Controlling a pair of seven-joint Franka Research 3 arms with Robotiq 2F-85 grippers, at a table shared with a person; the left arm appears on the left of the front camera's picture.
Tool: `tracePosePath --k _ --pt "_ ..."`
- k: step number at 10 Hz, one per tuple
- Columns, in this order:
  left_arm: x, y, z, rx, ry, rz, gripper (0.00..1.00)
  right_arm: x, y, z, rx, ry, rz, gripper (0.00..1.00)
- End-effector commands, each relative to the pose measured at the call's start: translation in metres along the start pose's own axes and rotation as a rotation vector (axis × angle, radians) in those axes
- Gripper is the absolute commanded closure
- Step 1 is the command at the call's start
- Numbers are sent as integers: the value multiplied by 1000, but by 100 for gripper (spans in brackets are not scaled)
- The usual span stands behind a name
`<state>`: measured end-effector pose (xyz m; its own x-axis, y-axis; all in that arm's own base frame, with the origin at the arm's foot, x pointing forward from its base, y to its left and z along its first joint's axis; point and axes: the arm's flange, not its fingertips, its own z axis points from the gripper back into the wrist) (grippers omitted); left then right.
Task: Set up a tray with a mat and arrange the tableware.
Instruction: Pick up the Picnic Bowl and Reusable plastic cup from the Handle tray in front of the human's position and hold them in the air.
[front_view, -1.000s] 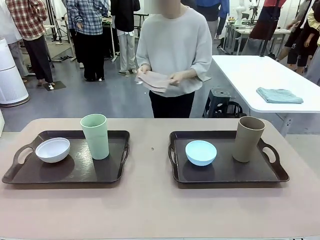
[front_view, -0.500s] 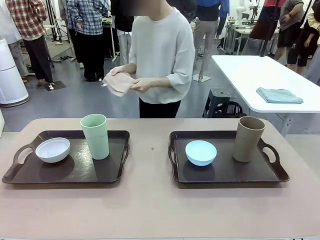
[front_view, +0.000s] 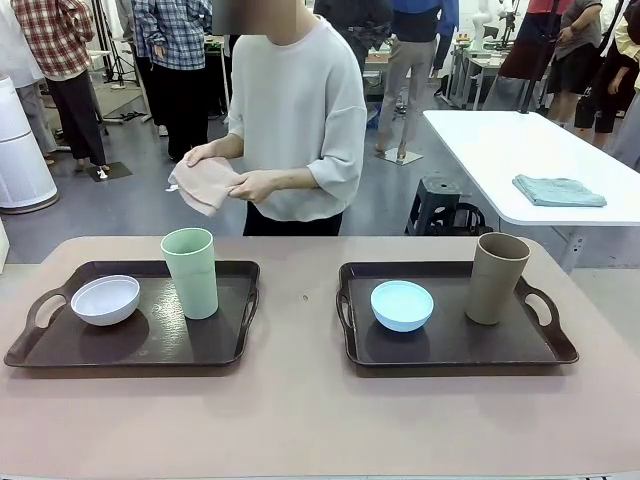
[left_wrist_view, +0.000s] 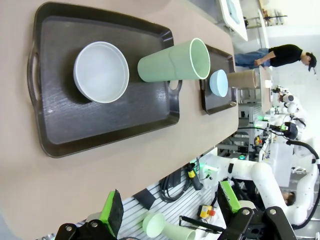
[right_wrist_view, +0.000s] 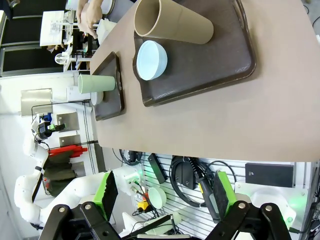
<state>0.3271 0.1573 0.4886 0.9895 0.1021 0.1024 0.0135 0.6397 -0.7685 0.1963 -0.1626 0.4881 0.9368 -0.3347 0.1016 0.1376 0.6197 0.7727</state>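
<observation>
Front view: mat not yet down, tableware parked on two trays.
White bowl (front_view: 105, 299) and pale green cup (front_view: 190, 272) sit on the left tray (front_view: 130, 348), light blue bowl (front_view: 402, 305) and tan cup (front_view: 496, 278) on the right tray (front_view: 450, 348). My left pincer (left_wrist_view: 170, 207) and right pincer (right_wrist_view: 165, 195) hang open and empty, I reckon waiting on the folded mat (front_view: 205, 183) the person holds beyond the table (front_view: 300, 410).

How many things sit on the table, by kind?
Trays: 2 (left tray, right tray)
Bowls: 2 (white bowl, light blue bowl)
Cups: 2 (pale green cup, tan cup)
Total: 6
</observation>
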Motion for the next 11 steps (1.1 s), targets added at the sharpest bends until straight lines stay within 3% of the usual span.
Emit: tracePosePath --k 1,11 --pt "1 0 2 -10 -10 10 0 0 -2 0 10 6 5 0" --pt "1 0 2 -10 -10 10 0 0 -2 0 10 6 5 0"
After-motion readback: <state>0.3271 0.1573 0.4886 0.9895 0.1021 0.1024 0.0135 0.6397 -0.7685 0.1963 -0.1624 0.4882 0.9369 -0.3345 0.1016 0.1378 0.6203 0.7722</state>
